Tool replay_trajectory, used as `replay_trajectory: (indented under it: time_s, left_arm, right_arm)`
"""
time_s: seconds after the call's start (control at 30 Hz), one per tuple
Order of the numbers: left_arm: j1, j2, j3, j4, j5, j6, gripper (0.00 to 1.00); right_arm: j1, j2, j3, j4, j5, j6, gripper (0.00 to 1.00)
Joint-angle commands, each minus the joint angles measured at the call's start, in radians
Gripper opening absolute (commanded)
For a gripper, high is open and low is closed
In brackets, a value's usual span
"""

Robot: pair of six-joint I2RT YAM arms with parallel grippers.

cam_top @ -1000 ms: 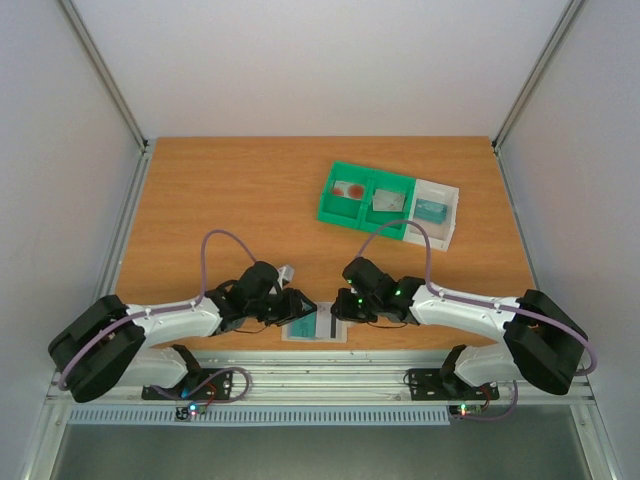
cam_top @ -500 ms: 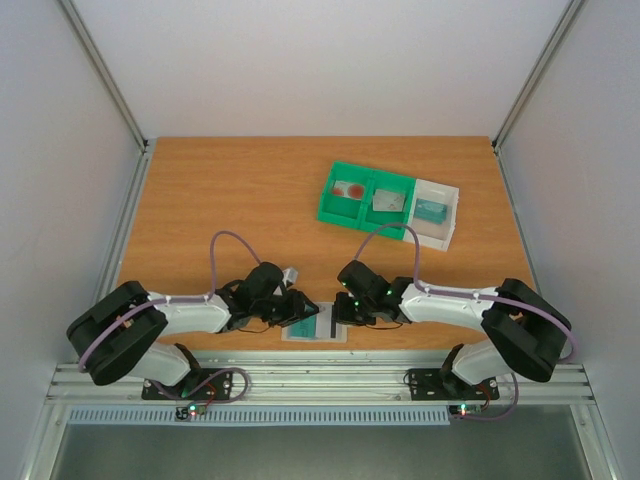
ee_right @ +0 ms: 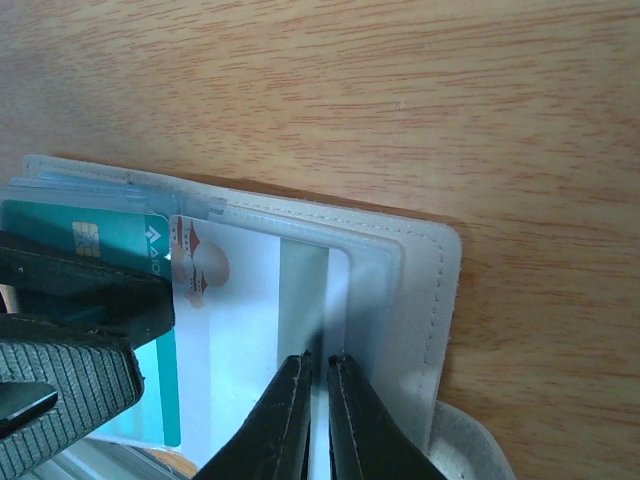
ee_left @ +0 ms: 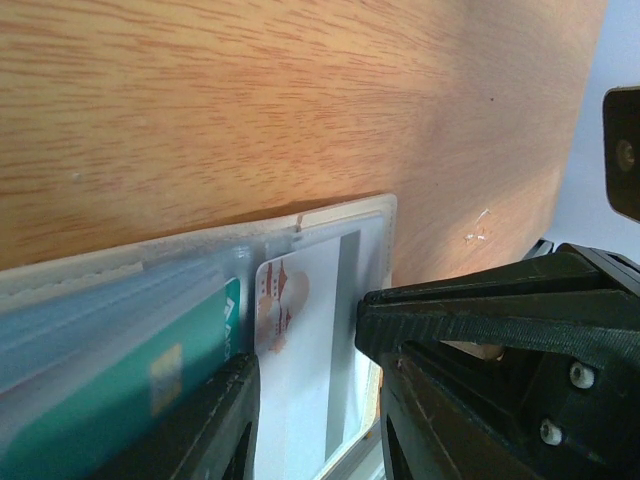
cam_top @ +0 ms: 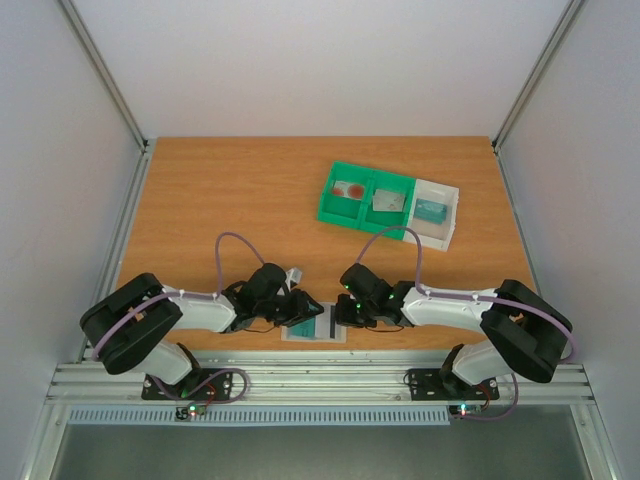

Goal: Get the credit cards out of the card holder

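Note:
The card holder (cam_top: 316, 334) lies flat at the table's near edge between both arms. In the right wrist view its pale stitched rim (ee_right: 432, 290) frames a teal card (ee_right: 70, 235) and a white red-marked card (ee_right: 235, 330) with a grey stripe. My right gripper (ee_right: 318, 362) is shut, its tips pressing down on that card's striped part through the clear pocket. My left gripper (ee_left: 305, 345) is open and low over the holder (ee_left: 190, 255), its fingers astride the red-marked card (ee_left: 300, 380), beside the teal card (ee_left: 110, 400). In the top view the left gripper (cam_top: 303, 312) and the right gripper (cam_top: 340, 312) face each other.
A green two-compartment bin (cam_top: 364, 222) stands at the back right with a red-marked card (cam_top: 348, 189) and a greyish card (cam_top: 388, 201) in it. A white tray (cam_top: 450, 218) beside it holds a teal card (cam_top: 431, 211). The table's front rail runs just in front of the holder.
The left arm has folded in and its gripper has edged right over the holder. The right gripper has stayed at the holder's right half, shifting only slightly.

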Motion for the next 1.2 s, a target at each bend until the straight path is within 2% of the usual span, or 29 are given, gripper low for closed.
replay_trajectory:
  time_s: [0.0,0.1,0.23,0.33,0.47,0.57,0.77,0.87,1.17]
  left_arm:
    - [-0.005,0.028,-0.018,0.020,-0.007,0.000,0.35]
    - [-0.005,0.019,-0.014,0.017,-0.003,-0.001,0.28]
    - [-0.005,-0.032,-0.023,-0.009,-0.006,0.010,0.03]
    - [-0.004,-0.068,-0.026,-0.007,-0.003,0.017,0.00]
    - [-0.004,-0.072,-0.004,-0.026,0.013,0.029,0.01]
    - [-0.004,-0.117,0.013,-0.158,-0.018,0.052,0.00]
    - [-0.004,-0.254,0.033,-0.426,-0.128,0.134,0.17]
    - [-0.003,-0.256,0.022,-0.409,-0.134,0.134,0.27]
    - [-0.005,-0.183,0.004,-0.295,-0.097,0.126,0.34]
  right_arm:
    - [0.002,0.016,-0.032,0.005,0.007,0.019,0.07]
    - [0.002,0.022,-0.034,0.010,0.005,0.024,0.07]
    - [0.002,0.020,-0.046,0.023,-0.003,0.030,0.06]
    - [0.002,0.004,-0.063,0.033,0.000,0.033,0.07]
    - [0.002,-0.001,-0.072,0.044,-0.002,0.034,0.05]
    - [0.002,0.002,-0.084,0.055,-0.001,0.037,0.05]
    - [0.002,-0.006,-0.089,0.047,-0.001,0.038,0.05]
    - [0.002,-0.004,-0.082,0.045,0.001,0.037,0.05]
    - [0.002,-0.005,-0.101,0.050,-0.005,0.039,0.05]
